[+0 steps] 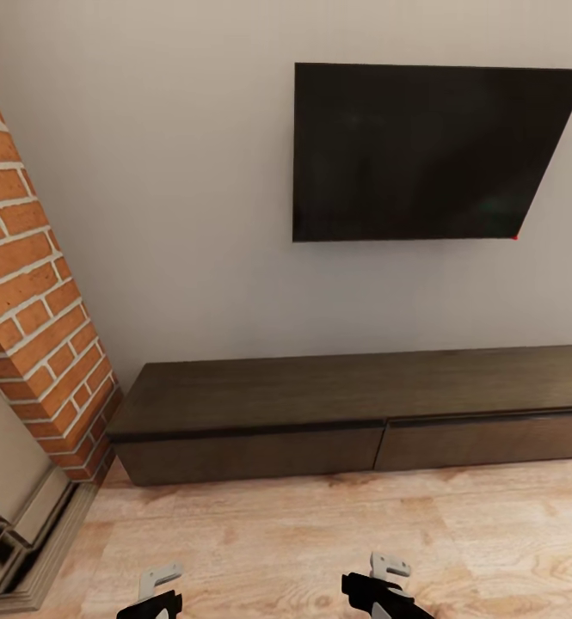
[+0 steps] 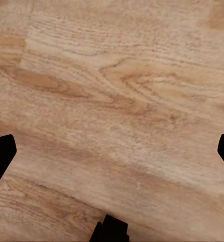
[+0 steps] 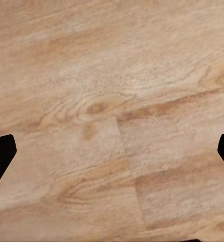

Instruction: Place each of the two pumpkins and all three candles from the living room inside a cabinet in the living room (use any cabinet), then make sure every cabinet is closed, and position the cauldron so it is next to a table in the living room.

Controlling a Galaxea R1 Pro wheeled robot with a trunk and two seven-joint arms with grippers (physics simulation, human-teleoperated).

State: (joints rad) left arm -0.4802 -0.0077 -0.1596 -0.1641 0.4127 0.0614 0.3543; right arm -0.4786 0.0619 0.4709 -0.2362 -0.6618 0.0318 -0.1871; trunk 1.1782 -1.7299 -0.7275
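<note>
The long low dark-brown cabinet (image 1: pixel 354 413) runs along the grey wall ahead of me, both of its wide drawer fronts shut. No pumpkin, candle or cauldron is in sight. My left gripper (image 2: pixel 112 154) hangs over bare wood floor, its black fingertips (image 2: pixel 1 154) far apart, open and empty. My right gripper (image 3: pixel 112 154) is likewise open over the floor with nothing between its fingertips (image 3: pixel 1 156). Both arms' tops peek in at the head view's lower edge: the left arm (image 1: pixel 158 593) and the right arm (image 1: pixel 380 589).
A black TV (image 1: pixel 423 155) hangs on the wall above the cabinet. A red brick fireplace column (image 1: pixel 27 309) with a stepped hearth (image 1: pixel 19 533) stands at the left. Light wood floor (image 1: pixel 337 533) stretches between me and the cabinet.
</note>
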